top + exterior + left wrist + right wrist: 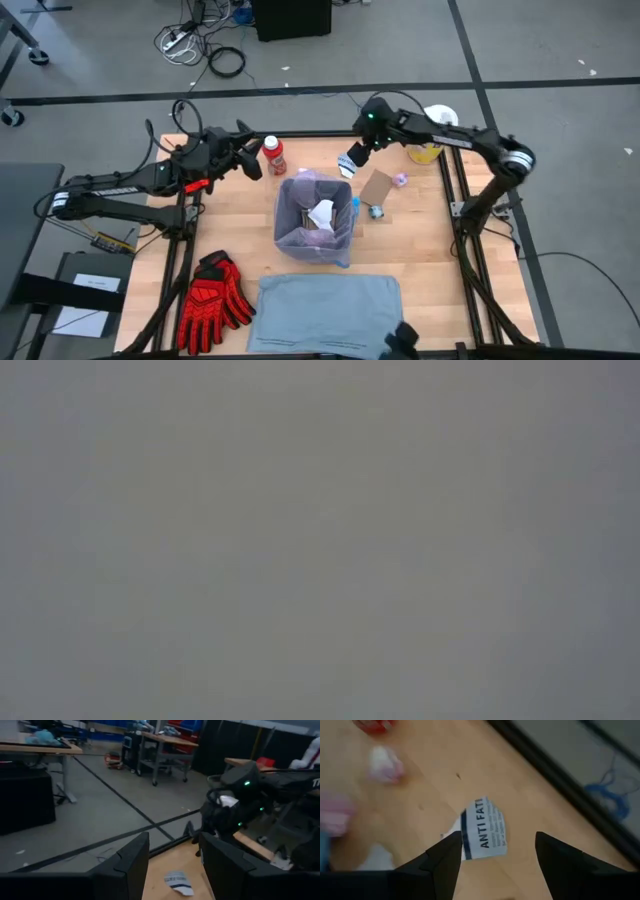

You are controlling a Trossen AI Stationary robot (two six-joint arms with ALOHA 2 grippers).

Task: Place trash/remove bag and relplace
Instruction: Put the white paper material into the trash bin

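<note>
Right gripper (492, 857) hangs open just above the printed paper scrap (485, 835) on the table (420, 250), lined up to pinch it for the bag-lined bin (315, 222) close by, left gripper (172, 865) waiting open.

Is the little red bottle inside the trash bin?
No, the white-capped bottle stands on the wooden table beside the lined bin, near the left gripper.

Bare wood lies along the table's (420, 250) right edge; red gloves (212, 296) and grey-blue liner (325, 310) crowd its near edge.
</note>
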